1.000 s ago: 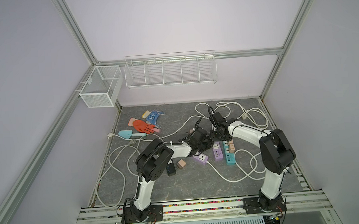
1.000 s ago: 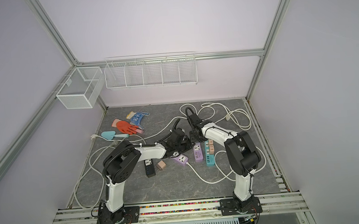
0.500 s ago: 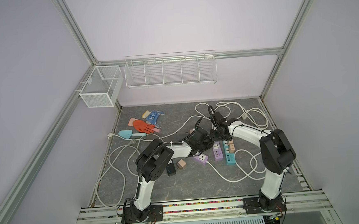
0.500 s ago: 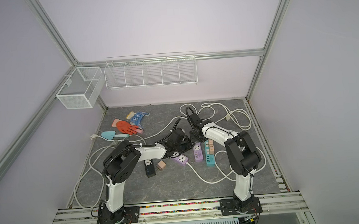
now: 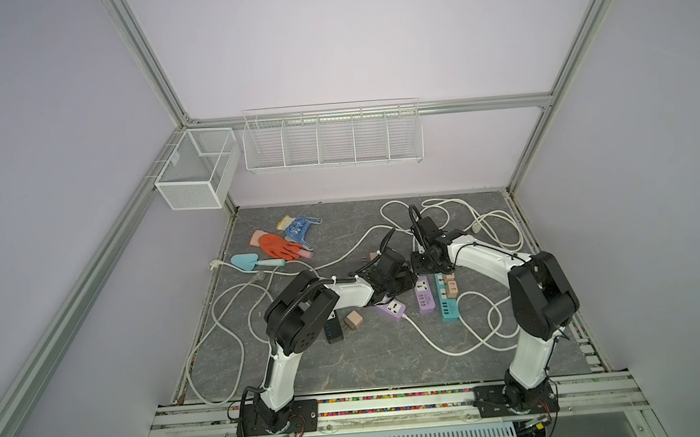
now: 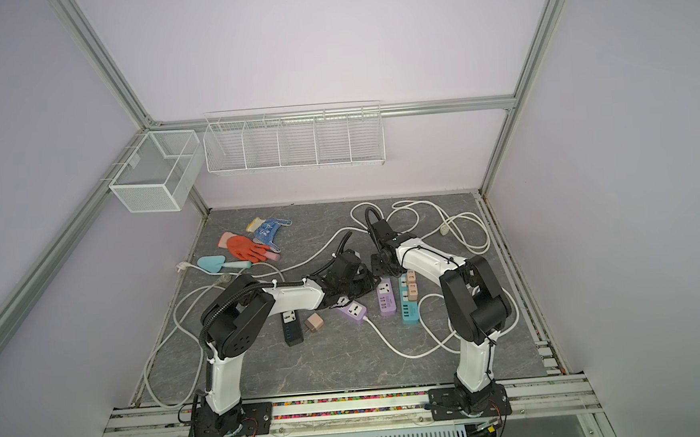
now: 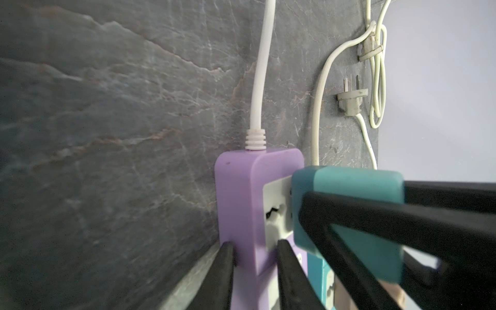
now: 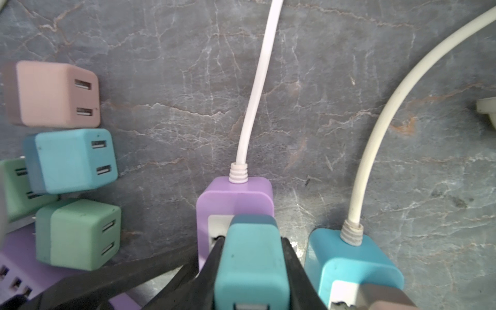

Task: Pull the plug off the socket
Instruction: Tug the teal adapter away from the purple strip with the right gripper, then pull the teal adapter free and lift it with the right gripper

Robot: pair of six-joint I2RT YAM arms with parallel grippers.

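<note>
1. Gripping the teal plug [image 8: 251,268] right now is the right gripper [image 8: 252,241], its fingers [image 8: 292,257] pinching tight on the cube's two sides, close to the socket face.
2. The left gripper [image 7: 255,245] is bracing the purple power strip [image 7: 236,198], with its fingers [image 7: 225,271] clamping across the strip's body just beside the plug.
3. That strip is lying near the middle of the bench [image 5: 348,353], a little toward the right edge, with a blue power strip [image 8: 349,260] just beside it.
4. The plug is looking seated: no prongs are showing, and its base is sitting against the white socket face.
5. The pull is wanting to go straight out from the socket face, with no twisting or rocking sideways.
6. The left side is needing to pin the strip down hard, or it is going to come up along with the plug.
7. A slip is looking like the risk here, since those cube sides are appearing smooth.
</note>
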